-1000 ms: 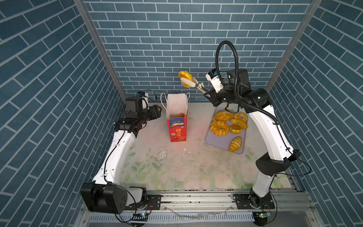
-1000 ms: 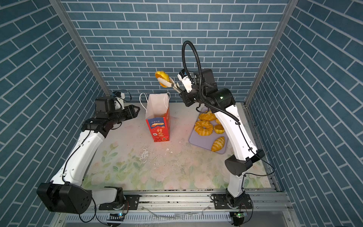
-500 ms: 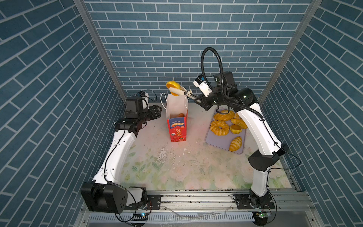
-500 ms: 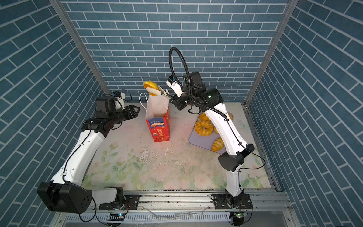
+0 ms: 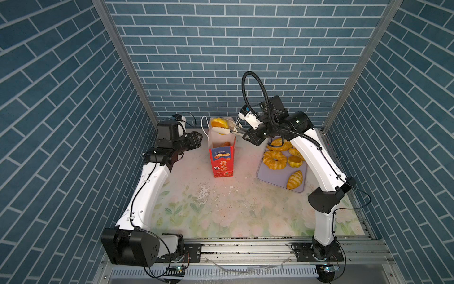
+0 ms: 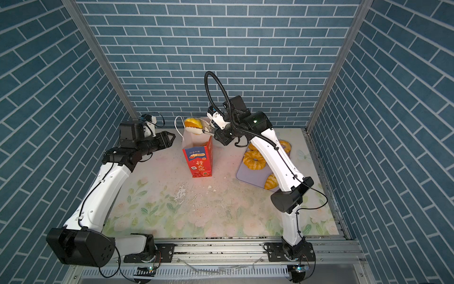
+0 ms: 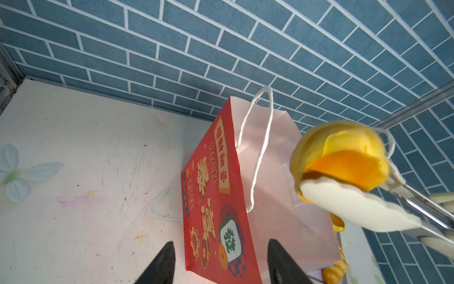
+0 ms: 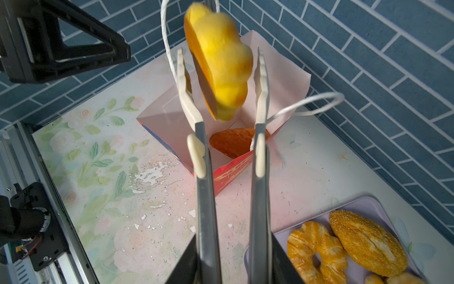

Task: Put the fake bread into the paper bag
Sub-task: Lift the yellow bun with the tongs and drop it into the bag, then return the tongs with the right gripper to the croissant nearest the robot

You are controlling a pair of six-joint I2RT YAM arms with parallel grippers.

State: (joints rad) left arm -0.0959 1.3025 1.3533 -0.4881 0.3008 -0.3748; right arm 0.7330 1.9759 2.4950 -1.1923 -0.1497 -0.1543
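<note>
The red paper bag point(image 5: 222, 159) point(image 6: 200, 162) stands upright and open at the back of the table. My right gripper point(image 5: 248, 135) point(image 8: 233, 246) is part open, with a pair of tongs point(image 8: 204, 196) on its fingers, whose white tips reach over the bag's mouth. A yellow piece of fake bread point(image 5: 218, 123) point(image 8: 221, 64) point(image 7: 339, 152) sits loosely between the spread tips, with gaps showing beside it. A brown pastry point(image 8: 233, 142) lies inside the bag. My left gripper point(image 5: 197, 139) point(image 7: 219, 246) is open and empty, just left of the bag.
A lilac tray point(image 5: 270, 177) right of the bag holds several more pastries, among them a ring doughnut point(image 5: 274, 159) and a croissant point(image 5: 294, 180). White cord handles point(image 7: 260, 147) stick up from the bag. Blue brick walls close in the back and sides.
My right arm has swung left and down, carrying the yellow pastry from high beside the bag to over its mouth. The tong tips have spread apart. The left arm has not moved.
</note>
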